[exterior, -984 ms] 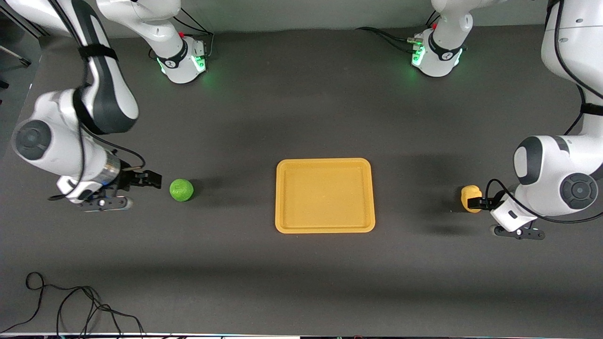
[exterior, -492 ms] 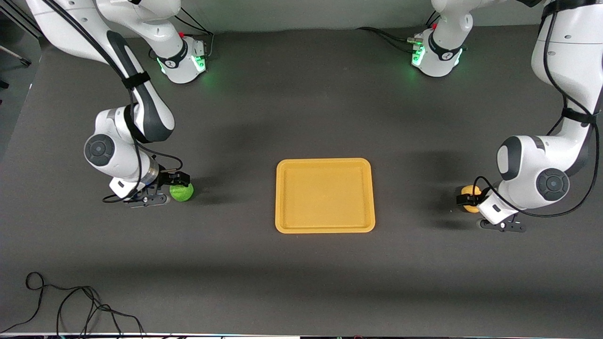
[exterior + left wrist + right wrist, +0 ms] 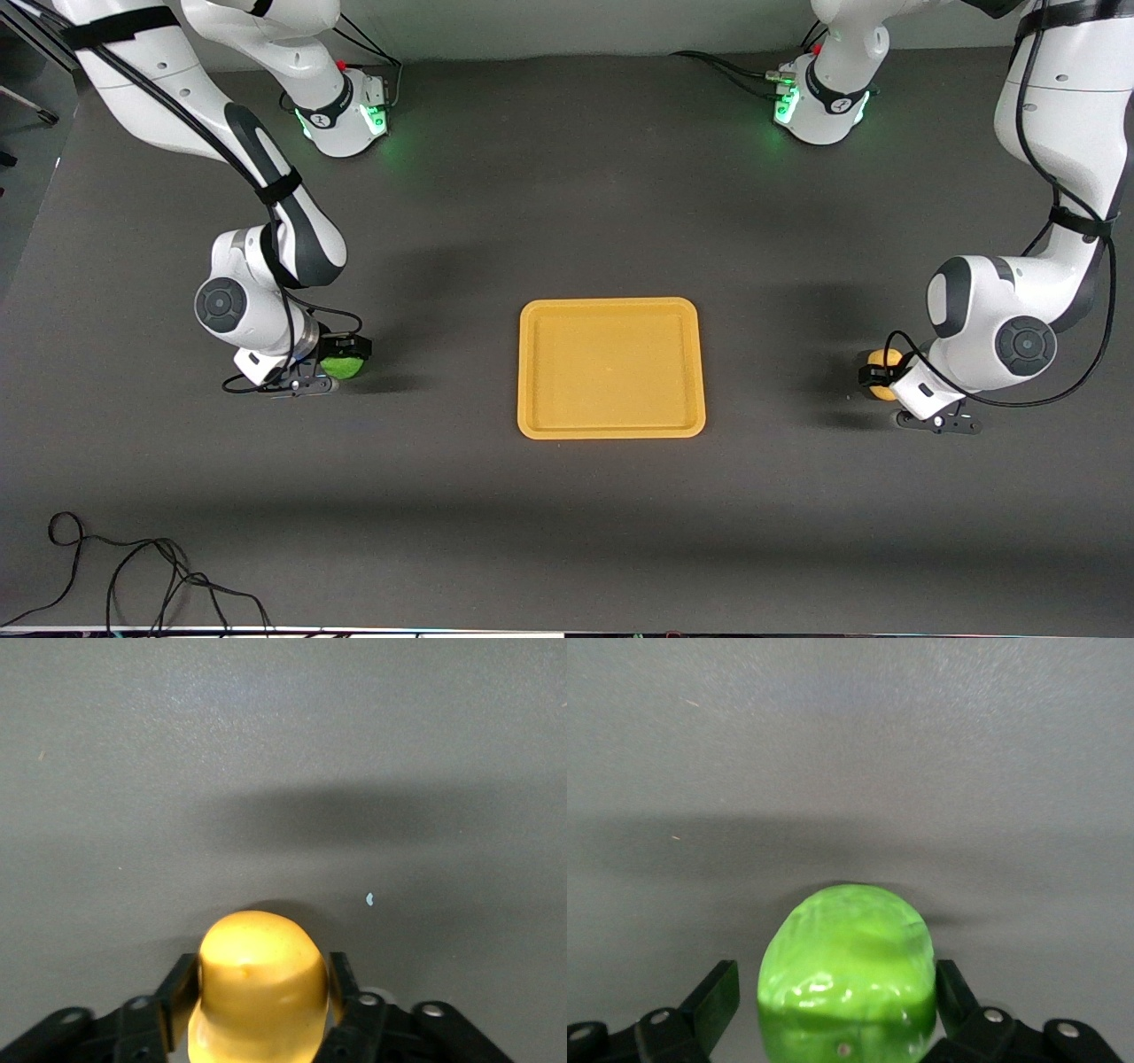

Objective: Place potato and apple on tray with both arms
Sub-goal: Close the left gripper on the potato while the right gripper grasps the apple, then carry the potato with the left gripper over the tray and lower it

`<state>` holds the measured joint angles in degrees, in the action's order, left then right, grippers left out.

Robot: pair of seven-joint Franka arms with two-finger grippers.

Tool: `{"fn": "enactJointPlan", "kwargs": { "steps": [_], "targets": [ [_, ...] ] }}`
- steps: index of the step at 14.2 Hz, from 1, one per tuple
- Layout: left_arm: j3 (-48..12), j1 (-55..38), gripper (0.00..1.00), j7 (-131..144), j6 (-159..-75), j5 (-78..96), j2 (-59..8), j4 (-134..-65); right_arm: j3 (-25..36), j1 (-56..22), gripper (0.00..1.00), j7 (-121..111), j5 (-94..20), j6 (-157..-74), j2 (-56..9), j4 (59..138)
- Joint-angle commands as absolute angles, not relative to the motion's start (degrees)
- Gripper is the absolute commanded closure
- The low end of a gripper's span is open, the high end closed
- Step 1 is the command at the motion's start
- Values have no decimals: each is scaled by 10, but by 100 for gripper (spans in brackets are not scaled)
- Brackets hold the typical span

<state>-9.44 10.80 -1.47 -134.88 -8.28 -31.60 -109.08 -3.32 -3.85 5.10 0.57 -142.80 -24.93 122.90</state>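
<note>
Front view shows you nothing delivered yet; tray sits bare at mid-table, well apart from both grippers, between them; right gripper is low at the table toward the right arm's end, fingers either side of the apple; right wrist view has the apple between the fingers with a sliver of gap each side, so call it spread around the fruit, not yet pinching; left gripper is low at the left arm's end, around the potato; left wrist view shows the potato with the fingers tight against its flanks, so you can read that as pinching the potato, though it looks not yet lifted off the table; judged left to do: close on the apple, lift both, carry inward, set down on the tray; surface is a plain dark grey mat; loose black cable lies at the edge nearest the camera, well clear of both grippers; both bases glow green.
</note>
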Motion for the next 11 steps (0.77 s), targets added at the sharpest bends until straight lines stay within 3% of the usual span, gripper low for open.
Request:
{"fn": "enactJointPlan", "kwargs": {
  "steps": [1,3,4,6,9,11],
  "targets": [
    [-95,105,70,7,-1357,-93,-307,-1099,-33,-40,47,59,1,-1433,-249,1225],
    [-99,104,86,12,-1344,-85,-290,-1091,-33,-42,65,61,1,-1420,-227,1223],
    [-104,98,88,20,-1326,-81,-280,-1086,-33,-44,69,61,1,-1394,-216,1216],
    [-114,75,89,55,-1241,-81,-265,-1048,-37,-44,72,59,2,-1321,-199,1178],
    [-146,26,89,139,-1081,-58,-272,-920,-47,-44,73,59,2,-1175,-189,1075],
    [-166,-25,88,207,-1058,-44,-273,-891,-52,-43,73,57,3,-1091,-189,1008]
  ]
}}
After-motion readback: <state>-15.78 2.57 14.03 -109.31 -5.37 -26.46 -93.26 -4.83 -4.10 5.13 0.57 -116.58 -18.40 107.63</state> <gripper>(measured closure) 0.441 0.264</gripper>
